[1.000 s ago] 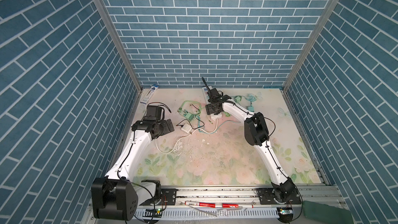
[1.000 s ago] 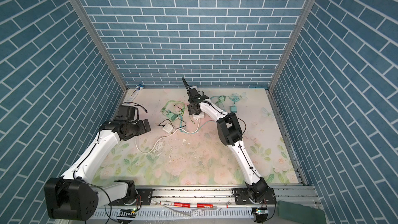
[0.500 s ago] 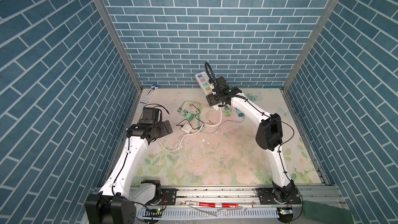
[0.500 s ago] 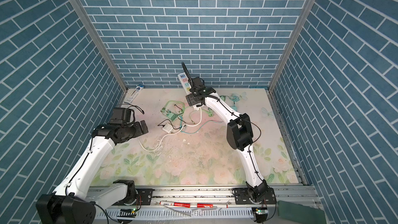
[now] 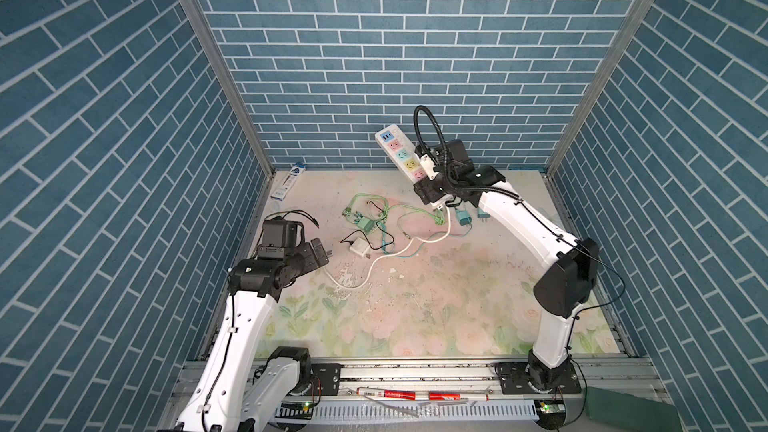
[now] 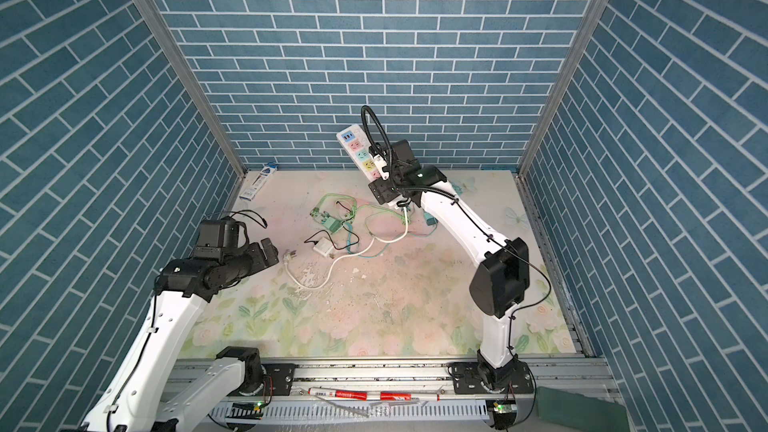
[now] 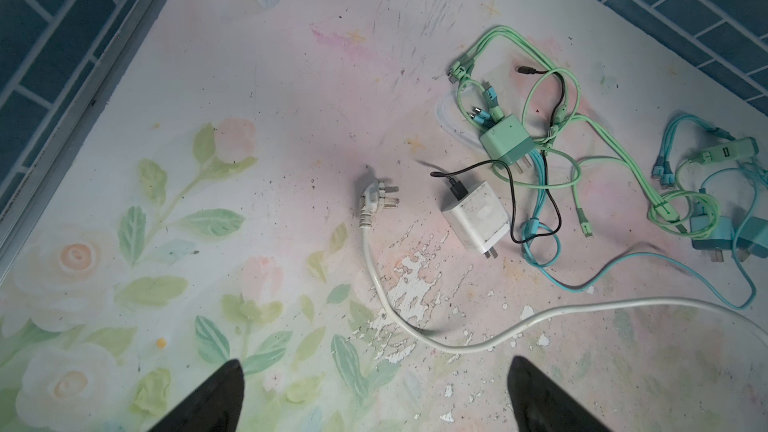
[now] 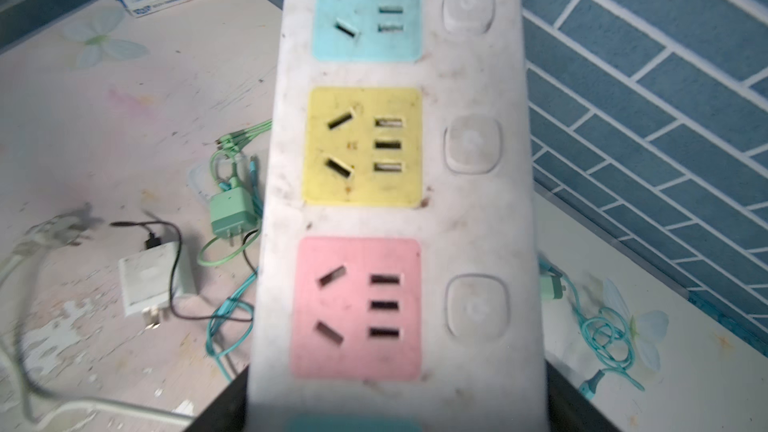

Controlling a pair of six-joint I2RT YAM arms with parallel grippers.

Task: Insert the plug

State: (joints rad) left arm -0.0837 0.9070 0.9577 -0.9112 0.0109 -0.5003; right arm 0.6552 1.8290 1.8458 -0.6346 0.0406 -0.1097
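Observation:
In both top views my right gripper [image 5: 434, 187] holds a white power strip [image 5: 401, 155] with coloured sockets tilted up in the air at the back of the mat. The gripper is shut on the strip's lower end. The right wrist view shows the strip's [image 8: 395, 201] blue, yellow and pink sockets, all empty. The strip's white three-pin plug [image 7: 376, 197] lies flat on the mat at the end of its white cord [image 7: 415, 334]. My left gripper [image 7: 374, 363] hovers open just short of the plug [image 6: 289, 256], with nothing between its fingers.
A white charger [image 7: 478, 218], a green charger [image 7: 505, 145] and blue chargers [image 7: 710, 234] lie in tangled cables beyond the plug. A blue-and-white box [image 5: 286, 184] sits by the back left wall. Brick walls close in three sides.
My right gripper has raised the power strip off the mat and up toward the back wall, pulling the white cord with it. My left arm has shifted slightly toward the front.

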